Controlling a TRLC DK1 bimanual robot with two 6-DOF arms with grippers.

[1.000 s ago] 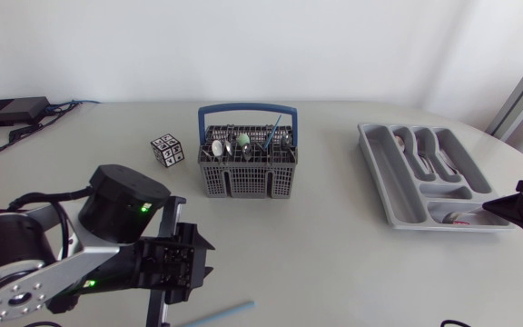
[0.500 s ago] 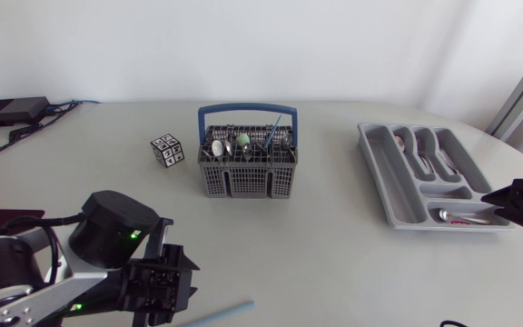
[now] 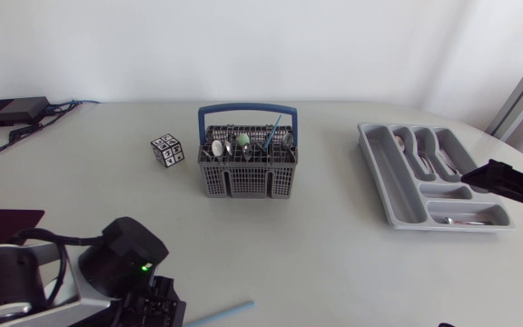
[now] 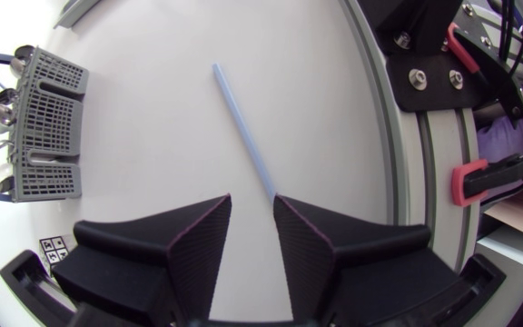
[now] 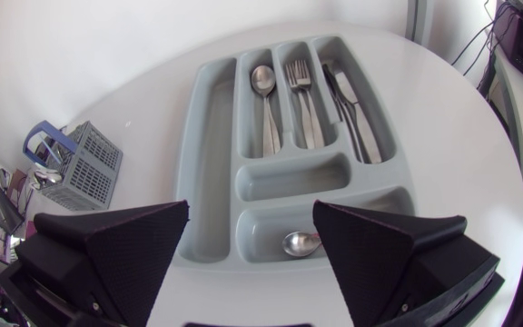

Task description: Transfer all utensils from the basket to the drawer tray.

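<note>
Both arms retreated; left fingers (image 4: 198,245) narrowly apart at blue stick's near end, right fingers (image 5: 125,245) wide over tray (image 5: 209,182)

left arm (image 3: 121,259): silver link, black joint, green light | right tool (image 5: 251,209): matte black wedges

L end effector (image 3: 160,311): cut off, head view | blue stick (image 4: 243,133): near end hidden by finger | utensils (image 3: 243,143) in basket (image 3: 246,180): too small

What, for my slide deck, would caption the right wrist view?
Open right gripper above the grey tray, which holds a spoon, a fork, knives and, nearest the gripper, another spoon.
</note>
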